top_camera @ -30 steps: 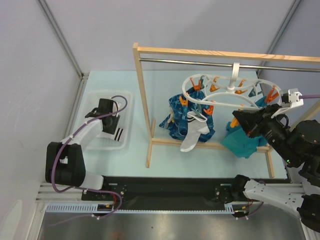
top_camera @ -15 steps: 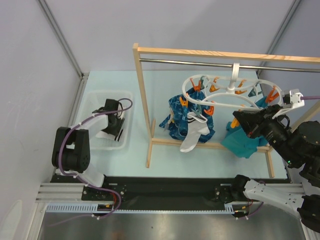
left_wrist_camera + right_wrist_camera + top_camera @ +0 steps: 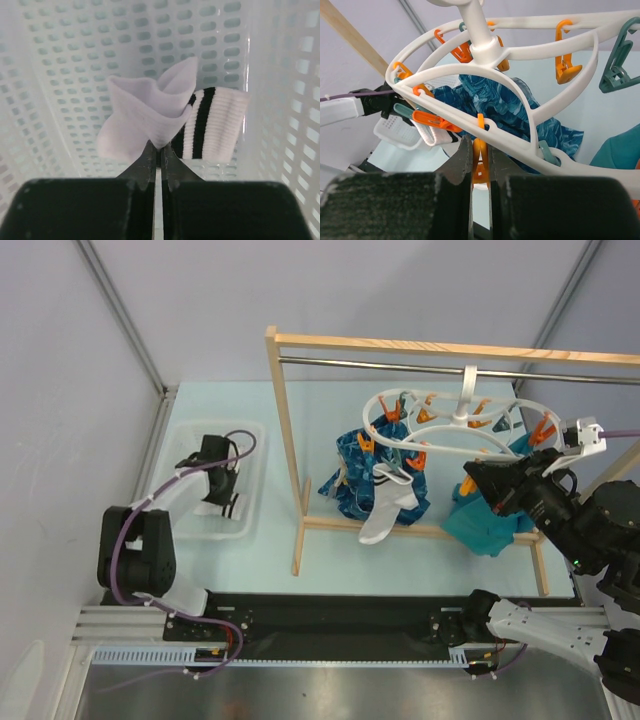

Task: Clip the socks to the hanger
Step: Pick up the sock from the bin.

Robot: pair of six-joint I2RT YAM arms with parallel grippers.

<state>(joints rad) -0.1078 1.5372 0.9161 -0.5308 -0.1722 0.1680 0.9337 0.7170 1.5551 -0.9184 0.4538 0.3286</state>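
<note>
Sock (image 3: 150, 115) in a white basket (image 3: 60, 50) is pinched by the left gripper (image 3: 157, 150), arm reaching down. Right gripper (image 3: 479, 150), held high, clamps an orange clip (image 3: 480, 169) on the hanger (image 3: 481, 35), where a second sock (image 3: 385, 502) hangs.

Left wrist view: basket (image 3: 60, 60) is cropped on all sides. The toe end of the sock (image 3: 145, 107) is buried in its own fold, and the striped cuff is half behind it.
Top view: left end effector (image 3: 157, 150) fingertips are hidden under its own wrist, and the sock is mostly covered.
Right arm (image 3: 590, 530) is cut by the right edge and blocks part of the teal garment (image 3: 490, 535).
Right end effector (image 3: 479, 145): lower part of the orange clip (image 3: 480, 165) is hidden behind the fingers.
Far clips on the hanger (image 3: 462, 418) are too small to count.
</note>
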